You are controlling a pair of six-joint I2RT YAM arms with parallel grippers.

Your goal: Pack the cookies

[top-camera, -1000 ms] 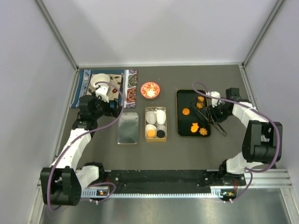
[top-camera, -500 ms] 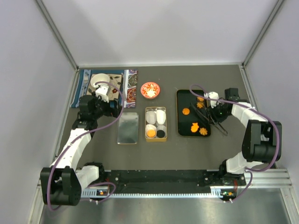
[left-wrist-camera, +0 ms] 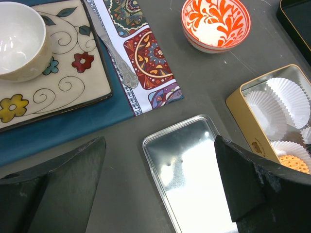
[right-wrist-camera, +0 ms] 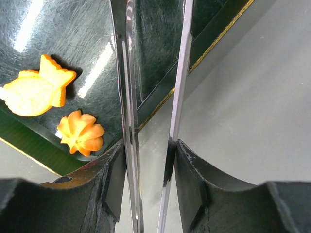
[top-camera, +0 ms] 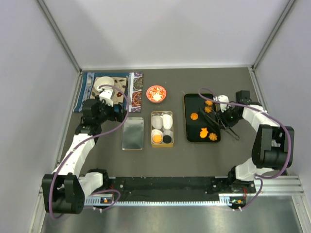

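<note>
two of the cookies lie in the gold tin at the middle of the table, an orange round one and a black one side by side at its near end, each in a white paper cup. the other cups in the tin look empty. the rest of the cookies lie on the black tray to the right of the tin: a round orange disc near the tray's middle, a fish-like piece and a flower close together at its near right corner, and a couple of small orange pieces at the far end, too small to tell their shape.

the right gripper is at the tray's right edge, its fingers closed on a pair of metal tongs. the two blades stand a little apart with nothing between them where they show; their tips run out of the wrist view.

the left gripper hangs just beyond the silver lid, which lies flat just left of the tin. its jaws are spread wide and hold nothing.

beyond the tin sits a red-and-white bowl. to the far left, a patterned placemat carries a flowered plate, a white bowl and a piece of silver cutlery.
</note>
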